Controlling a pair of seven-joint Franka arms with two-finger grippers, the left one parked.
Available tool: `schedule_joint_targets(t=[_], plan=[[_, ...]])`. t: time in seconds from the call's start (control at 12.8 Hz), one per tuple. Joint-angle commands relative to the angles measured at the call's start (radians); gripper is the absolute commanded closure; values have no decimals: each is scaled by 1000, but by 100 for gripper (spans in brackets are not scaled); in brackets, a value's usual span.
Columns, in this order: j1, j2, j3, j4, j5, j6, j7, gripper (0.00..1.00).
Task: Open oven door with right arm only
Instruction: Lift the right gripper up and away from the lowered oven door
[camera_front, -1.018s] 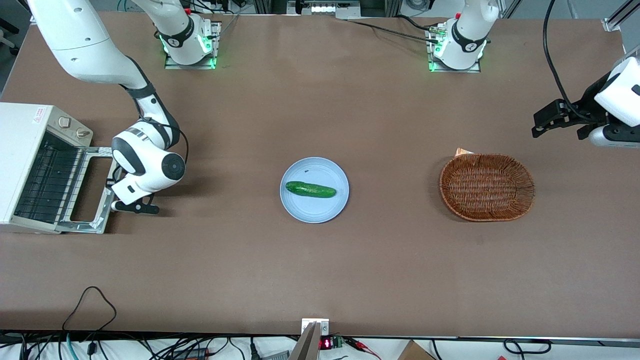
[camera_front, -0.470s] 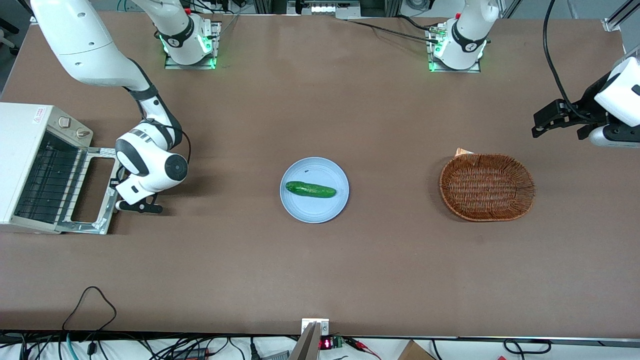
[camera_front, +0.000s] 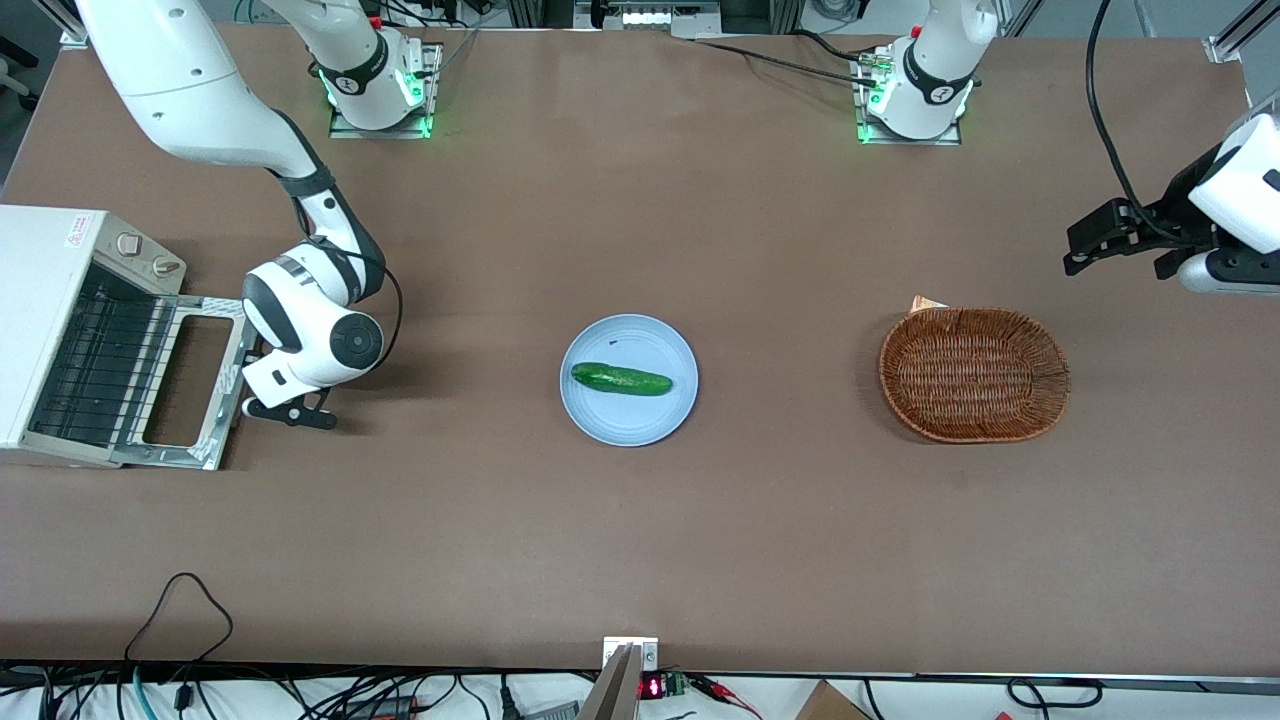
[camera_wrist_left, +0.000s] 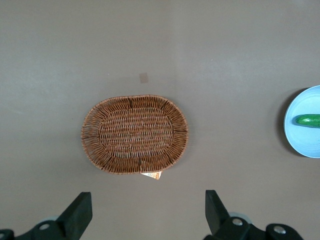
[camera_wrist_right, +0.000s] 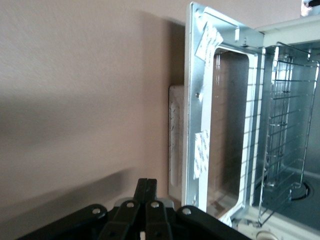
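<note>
Reaching down from its base, the right arm (camera_front: 200, 100) bends at the elbow and lowers its white wrist (camera_front: 315, 335) close to the table (camera_front: 640, 520), just beside the free edge of the oven door (camera_front: 195, 385). The gripper (camera_front: 290, 410) hangs under the wrist, low over the table, on the side of the door that faces the plate (camera_front: 628, 425). In the right wrist view the two fingers (camera_wrist_right: 146, 192) lie pressed together with no gap, so the gripper is closed and holds nothing. The door lies folded down flat in front of the oven (camera_front: 55, 330), at the working arm's end of the table, and the wire rack (camera_front: 90, 360) inside the oven is in plain sight. The pale handle (camera_wrist_right: 175, 145) runs along the free edge of the door, and the gripper is right up against it. Three pieces of white tape (camera_wrist_right: 201, 152) sit on the metal frame of the door. Between the gripper and the plate the table is bare and wide. The plate carries a cucumber (camera_front: 621, 379) and stands well apart from the arm. A wicker basket (camera_front: 975, 374) lies toward the parked arm's end of the table.
</note>
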Motion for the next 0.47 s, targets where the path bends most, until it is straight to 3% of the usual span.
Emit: schedule_joint_targets(t=[0.0,0.23,0.31,0.39], plan=[[9,-89,4,21,166,-76,-105,99],[9,-133,27,186,399,-315,-289,97],[9,-136,27,264,471,-407,-346,93],[2,-136,27,327,525,-481,-385,80]])
